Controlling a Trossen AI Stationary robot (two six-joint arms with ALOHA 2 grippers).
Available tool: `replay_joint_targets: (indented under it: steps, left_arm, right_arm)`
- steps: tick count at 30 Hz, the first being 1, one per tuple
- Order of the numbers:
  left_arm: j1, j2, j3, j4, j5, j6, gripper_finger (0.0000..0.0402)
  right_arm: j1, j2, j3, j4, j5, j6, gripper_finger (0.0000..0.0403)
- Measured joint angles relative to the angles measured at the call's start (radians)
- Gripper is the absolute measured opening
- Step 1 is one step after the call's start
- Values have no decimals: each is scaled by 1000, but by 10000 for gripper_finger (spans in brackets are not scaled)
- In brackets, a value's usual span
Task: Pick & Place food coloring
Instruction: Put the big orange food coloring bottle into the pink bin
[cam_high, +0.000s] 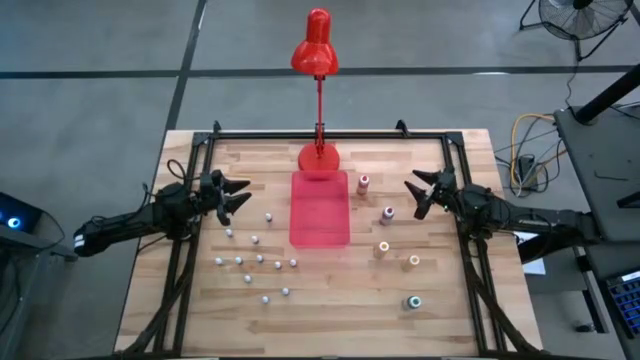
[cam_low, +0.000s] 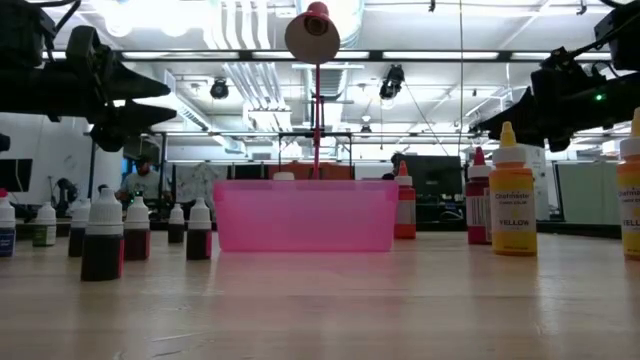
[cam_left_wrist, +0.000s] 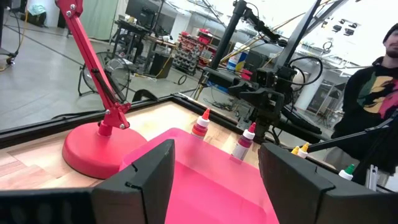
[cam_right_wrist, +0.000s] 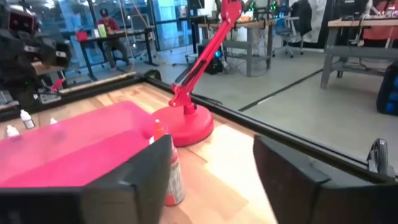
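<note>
The food coloring bottles stand upright on the wooden table. Several small whitish-capped bottles (cam_high: 255, 262) are scattered left of the red tray (cam_high: 320, 210). The bigger ones stand right of it: pink cap (cam_high: 363, 183), red cap (cam_high: 387, 214), orange (cam_high: 382, 249), yellow (cam_high: 414, 262) and teal (cam_high: 411, 302). My left gripper (cam_high: 238, 194) hovers open above the table's left side, pointing at the tray. My right gripper (cam_high: 413, 194) hovers open on the right, beside the pink-capped and red-capped bottles. In the right wrist view a bigger bottle (cam_right_wrist: 169, 169) stands just beyond one finger.
A red desk lamp stands with its base (cam_high: 318, 157) at the tray's far end and its head (cam_high: 316, 50) beyond the table. A black frame (cam_high: 330, 134) borders the table. A person (cam_left_wrist: 373, 81) stands beyond the table's right side. Bare wood lies along the near edge.
</note>
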Motion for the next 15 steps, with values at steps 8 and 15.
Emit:
replay_joint_targets:
  steps: [8, 15]
  left_arm:
    - [0, 0, 0, 0, 0, 0, 204]
    - [0, 0, 0, 0, 0, 0, 204]
  right_arm:
    - [0, 36, 0, 0, 0, 18, 324]
    - [0, 42, 0, 0, 0, 14, 353]
